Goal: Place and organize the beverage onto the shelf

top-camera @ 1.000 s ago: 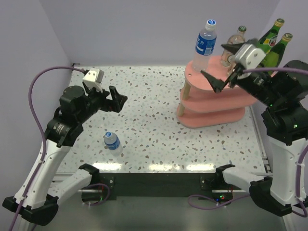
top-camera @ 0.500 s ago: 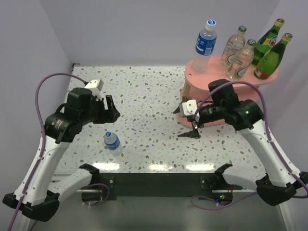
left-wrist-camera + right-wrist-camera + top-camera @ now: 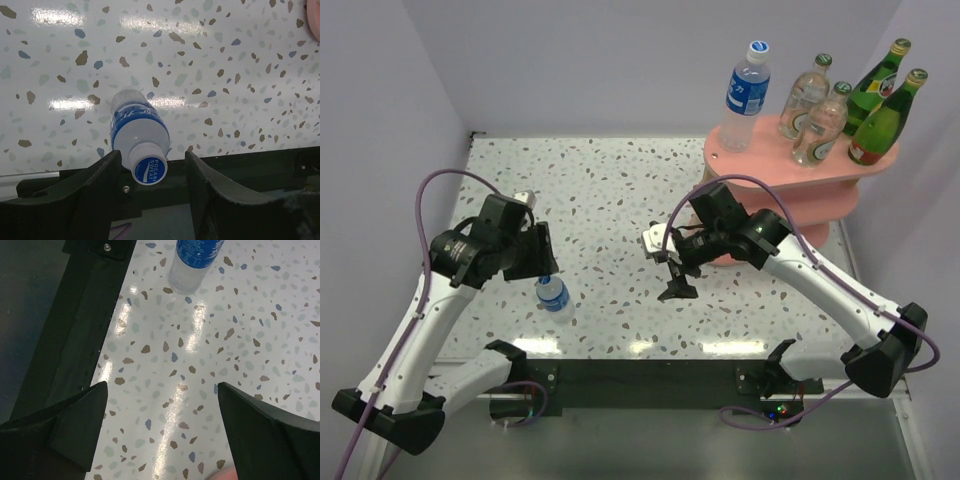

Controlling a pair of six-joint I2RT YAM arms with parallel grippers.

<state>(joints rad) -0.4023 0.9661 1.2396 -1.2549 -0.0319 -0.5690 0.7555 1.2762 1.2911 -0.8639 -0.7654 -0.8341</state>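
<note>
One beverage bottle point(image 3: 553, 296) with a blue label stands upright on the table near the front left. In the left wrist view this bottle point(image 3: 138, 131) shows its blue-topped cap point(image 3: 150, 170) between my left gripper's fingers. My left gripper point(image 3: 546, 270) point(image 3: 152, 175) is open; a gap shows beside the right finger point(image 3: 210, 185). My right gripper point(image 3: 674, 280) point(image 3: 161, 387) hangs wide open and empty over the table's middle. On the top board of the pink shelf point(image 3: 775, 160) stand a blue-labelled bottle point(image 3: 747, 88), two clear bottles point(image 3: 816, 110) and two dark green ones point(image 3: 882, 100).
The speckled table point(image 3: 620, 190) ends in a black front rail point(image 3: 260, 165) just in front of the bottle. Lilac walls close the back and left. Purple cables point(image 3: 430, 190) loop above both arms. The table bottle point(image 3: 192, 262) lies ahead of the right wrist.
My left gripper has come down to the table bottle and narrowed its jaws around the cap. My right arm has swung from the shelf's top board down to the table's middle.
</note>
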